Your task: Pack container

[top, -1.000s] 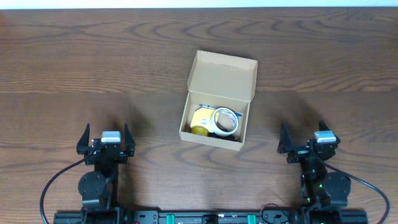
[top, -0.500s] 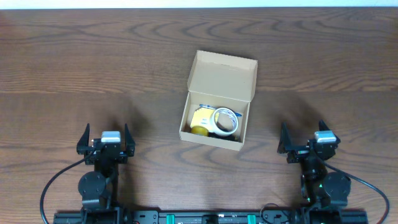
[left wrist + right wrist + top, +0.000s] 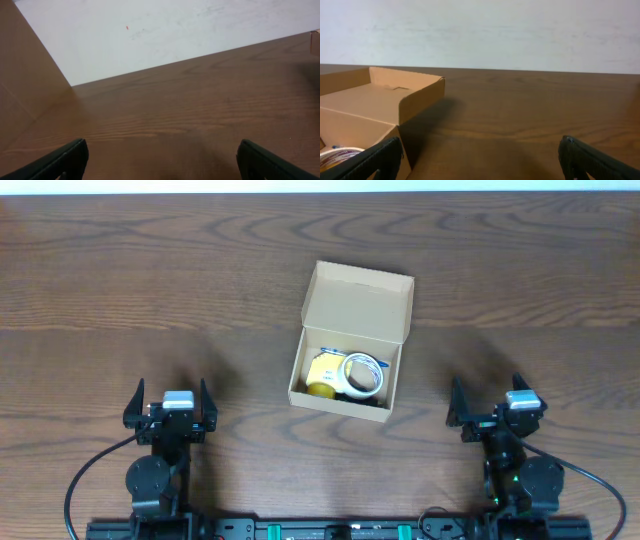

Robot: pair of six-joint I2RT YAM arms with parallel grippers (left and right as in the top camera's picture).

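Nothing has moved since the earlier frame: both arms sit parked at my near edge, left jaws and right jaws each spread wide with nothing between them. The box point(image 3: 347, 370) rests mid-tabletop point(image 3: 150, 280), well apart from both arms and a little nearer the right one, turned slightly askew. Its lid point(image 3: 358, 302) is folded back on the far side. Inside I see a tape roll point(image 3: 365, 375) beside a yellow block point(image 3: 320, 375), so I judge the filling largely done and closing the lid the likely next job. My worry is that the box looks light. A push on the lid from one side could slide or spin it instead of folding the hinge, so I'd want the other arm bracing the near wall. I can't tell whether the roll stands above the rim; if it does, the lid may catch on it and spring back. Room is generous, with bare tabletop left, right and in front of the box. The far edge lies well beyond the lid, but a hard shove away from me is still the direction to avoid.
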